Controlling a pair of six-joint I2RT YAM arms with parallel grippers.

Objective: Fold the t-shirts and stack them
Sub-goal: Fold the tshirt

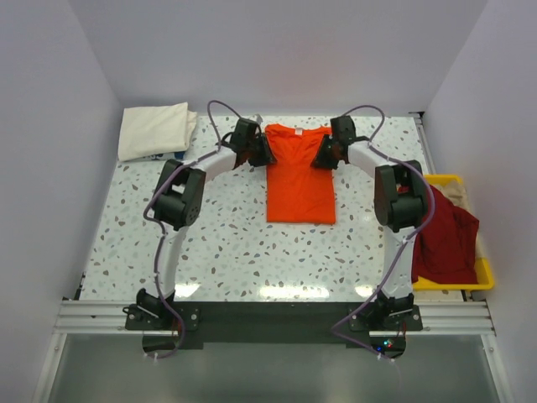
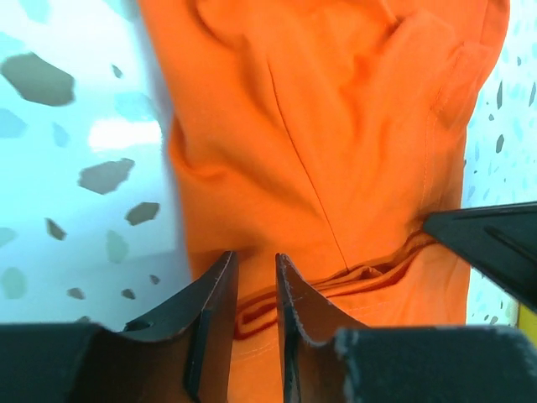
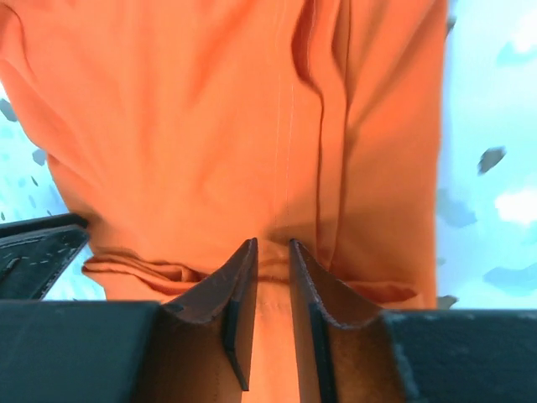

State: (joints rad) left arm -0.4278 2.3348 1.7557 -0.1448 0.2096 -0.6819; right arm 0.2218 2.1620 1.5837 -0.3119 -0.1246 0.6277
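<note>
A bright orange soft cloth t-shirt [image 1: 299,180] lies as a narrow rectangle, sleeves tucked in, at the far middle of the speckled white table [image 1: 226,243]. A folded cream cloth shirt [image 1: 155,128] sits at the far left corner, and a dark red cloth shirt [image 1: 445,239] drapes over the yellow plastic tray [image 1: 482,281] on the right. The left gripper [image 1: 263,154] and right gripper [image 1: 321,156] each have their fingers slightly open, not holding the orange shirt's far corners. To fold it well, both should lift evenly and carry that edge to the near hem, keeping it taut and square.
</note>
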